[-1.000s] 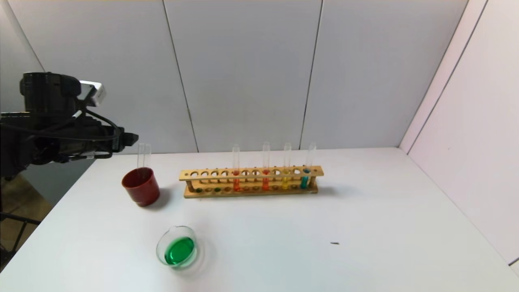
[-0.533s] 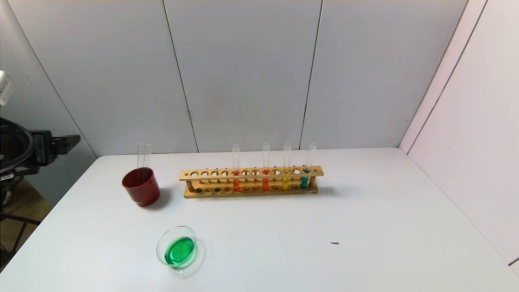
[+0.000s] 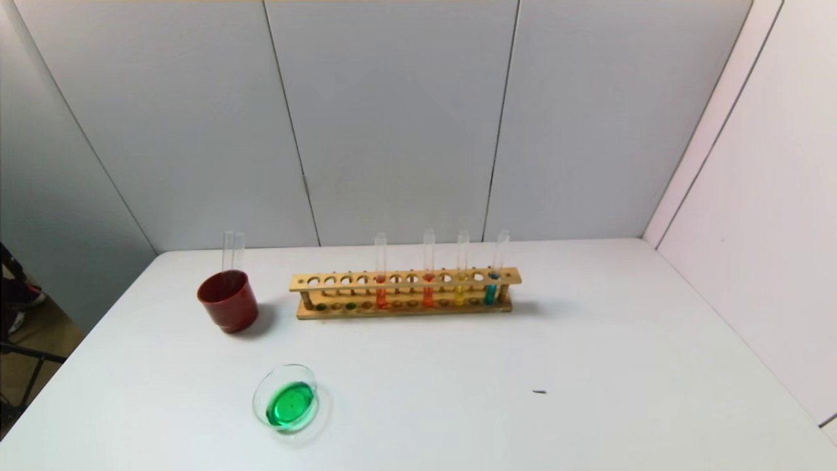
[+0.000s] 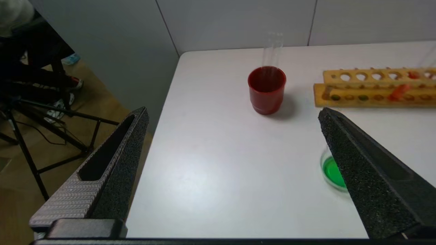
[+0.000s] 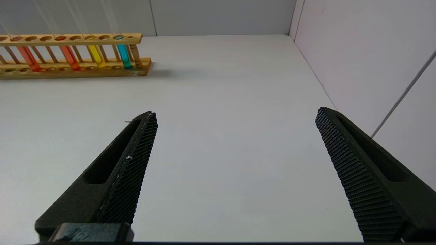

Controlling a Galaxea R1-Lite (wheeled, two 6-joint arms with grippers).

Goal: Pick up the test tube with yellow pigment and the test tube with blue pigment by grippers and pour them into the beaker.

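Standing mouth-up in the dark red plastic cup (image 3: 227, 302) are two slim clear glass test tubes (image 3: 232, 252), both empty. I judge these to be the yellow and blue tubes, parked there so they cannot roll. That fits the low round clear glass beaker (image 3: 286, 405), which holds bright green liquid, the colour the two pigments would make together.

From the beaker on the white table (image 3: 523, 366), the cup lies at about eleven o'clock and the long wooden tube rack (image 3: 405, 288) at about one o'clock. All three are well apart.

Counted: one beaker, one cup, one rack and two empty tubes. Four filled tubes are upright in the rack: two orange-red (image 3: 381, 291), one yellow (image 3: 461, 288) and one teal (image 3: 492, 288).

The left gripper (image 4: 232, 112) hangs released, jaws spread wide, near the table's left edge with nothing between them. The right gripper (image 5: 236, 112) is likewise released over bare table at the rack's four o'clock. Neither arm shows in the head view, so the pouring looks finished.
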